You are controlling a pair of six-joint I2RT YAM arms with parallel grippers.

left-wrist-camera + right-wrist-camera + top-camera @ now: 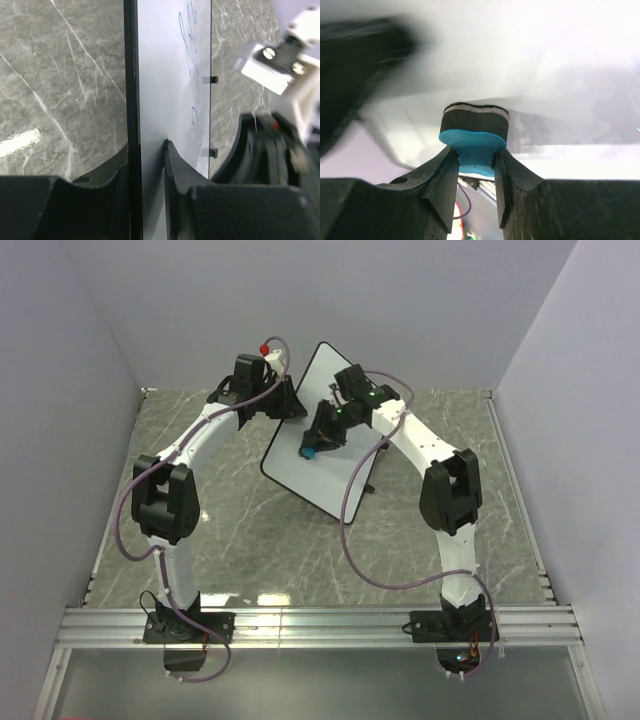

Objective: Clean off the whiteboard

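Observation:
The whiteboard (312,445) stands tilted on the marble table, white with a thin black frame. In the left wrist view the whiteboard (170,80) runs edge-on with blue scribbles (189,45) near its far end. My left gripper (146,165) is shut on the board's upper left edge, one finger on each face; it also shows in the top view (290,400). My right gripper (476,167) is shut on a small blue eraser (475,137), whose dark felt face presses against the whiteboard's white surface (535,65). In the top view the eraser (308,452) sits on the board's middle left.
The grey marble table (230,520) is bounded by purple-white walls at the back and sides. A metal rail (320,625) runs along the near edge with both arm bases. Purple cables loop off each arm. The board's small black feet (214,79) stick out on its far side.

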